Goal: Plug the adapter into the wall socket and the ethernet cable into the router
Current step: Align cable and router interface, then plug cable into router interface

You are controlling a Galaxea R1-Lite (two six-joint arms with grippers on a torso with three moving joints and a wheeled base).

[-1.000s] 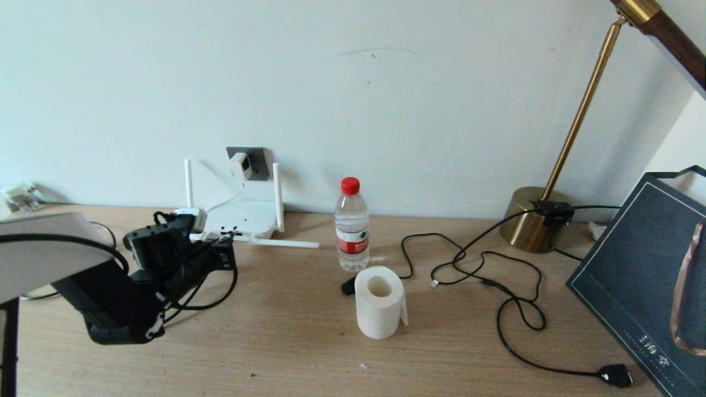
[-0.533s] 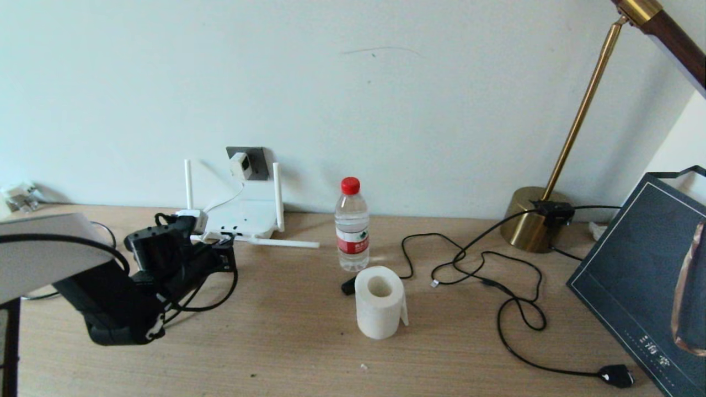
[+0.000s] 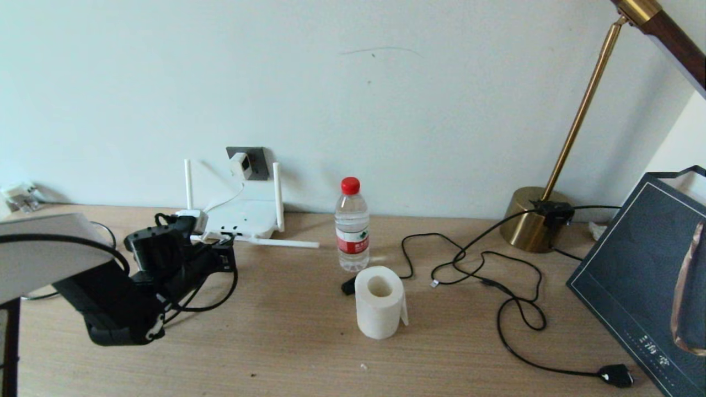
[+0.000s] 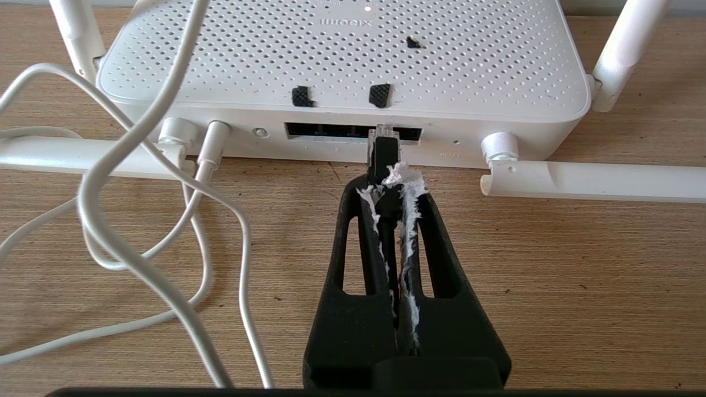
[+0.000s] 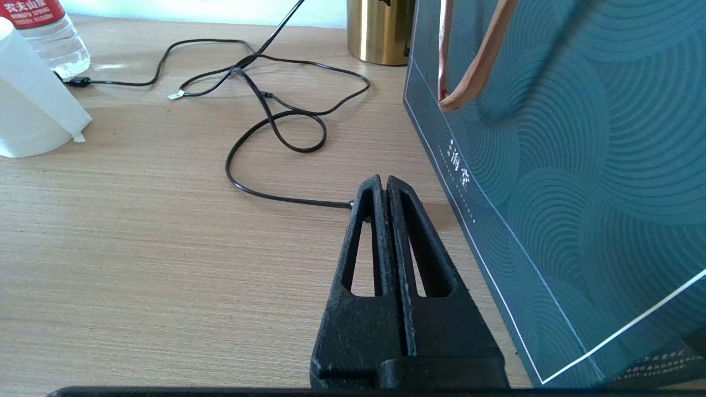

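one router [image 3: 242, 219], one bottle [image 3: 352, 225], one lamp [image 3: 538, 220]

Head cam sat high, looked forward and down across the desk [image 3: 309, 353] to the wall, wide and far. Left wrist cam sat low behind the left gripper [image 4: 388, 179], faced the router [image 4: 342, 60] port edge at 12 o'clock, very near; head view had the same router [image 3: 242, 218] at 10 o'clock. Right wrist cam sat low behind the right gripper [image 5: 383, 184], faced the lamp cord [image 5: 276, 118] and gift bag [image 5: 557, 138]; head view had that bag [image 3: 634, 275] at 3 o'clock.
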